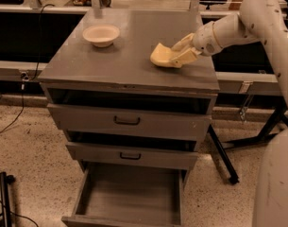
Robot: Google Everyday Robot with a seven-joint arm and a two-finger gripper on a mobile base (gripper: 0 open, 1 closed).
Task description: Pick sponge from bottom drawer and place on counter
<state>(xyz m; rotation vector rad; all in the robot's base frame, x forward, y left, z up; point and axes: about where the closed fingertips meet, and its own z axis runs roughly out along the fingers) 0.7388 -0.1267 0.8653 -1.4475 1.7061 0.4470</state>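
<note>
The pale yellow-tan sponge [161, 55] is over the right part of the grey counter [115, 56], its lower edge at or just above the surface. My gripper [180, 52] reaches in from the right on a white arm and is opening at the sponge's right side. The bottom drawer [129, 195] is pulled out at the bottom of the cabinet, a wide grey tray with nothing showing inside.
A round cream bowl [101, 34] stands on the counter's back left. The two upper drawers [127, 120] with dark handles are slightly ajar. A black stand leg [224, 157] slants across the floor to the cabinet's right. My white base [275, 183] fills the lower right corner.
</note>
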